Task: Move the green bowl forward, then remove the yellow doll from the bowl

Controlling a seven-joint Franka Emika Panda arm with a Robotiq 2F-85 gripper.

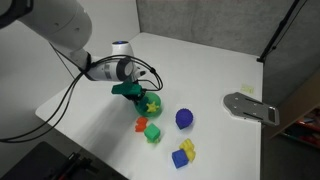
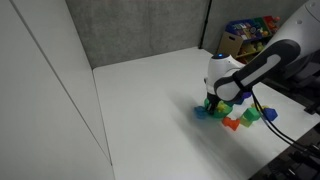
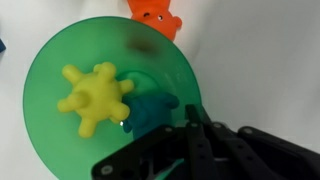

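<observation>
The green bowl (image 3: pixel 60 80) fills the wrist view, and the yellow doll (image 3: pixel 95 97) lies inside it, left of centre. The gripper (image 3: pixel 190 118) is at the bowl's lower right rim. Its dark fingers are closed over the rim, one inside and one outside. In an exterior view the bowl (image 1: pixel 150 104) with the doll (image 1: pixel 152 101) sits mid-table under the gripper (image 1: pixel 130 91). In the other exterior view the gripper (image 2: pixel 215 98) largely hides the bowl (image 2: pixel 224 104).
An orange toy (image 3: pixel 154 14) lies just beyond the bowl. A green cube (image 1: pixel 153 134), a dark blue ball-like toy (image 1: pixel 184 118) and a blue-and-yellow block (image 1: pixel 184 153) lie nearby. A grey metal piece (image 1: pixel 250 107) sits near the table edge.
</observation>
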